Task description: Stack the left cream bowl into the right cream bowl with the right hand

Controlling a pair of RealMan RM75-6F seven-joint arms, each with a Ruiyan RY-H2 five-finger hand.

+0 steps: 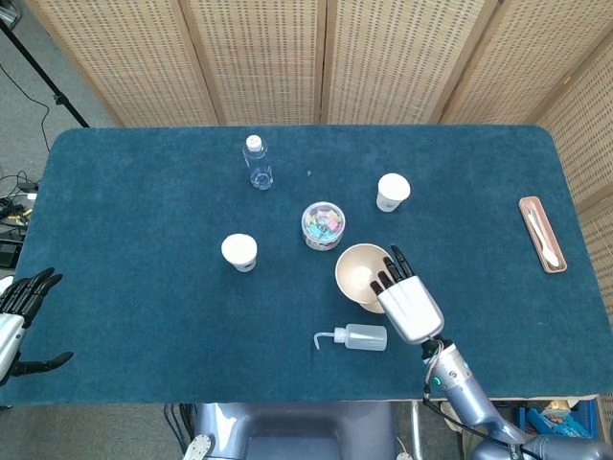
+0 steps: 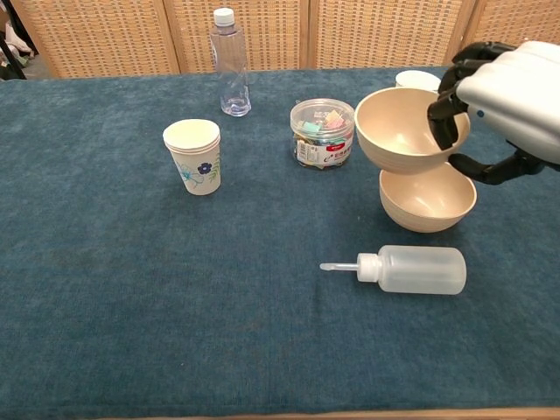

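Blue cloth table (image 1: 144, 230), wicker screens (image 1: 287, 57) behind; right hand (image 2: 507, 87) fingers clamp bowl (image 2: 398, 131); left hand (image 1: 21, 311) fingers spread.

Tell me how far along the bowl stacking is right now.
Done: the right hand has picked up the left cream bowl and carried it over the right cream bowl. In hand: the held bowl hangs above the other, tilted, apparently not seated in it. Left: lower it in and let go. The left hand sits idle at the table's edge.
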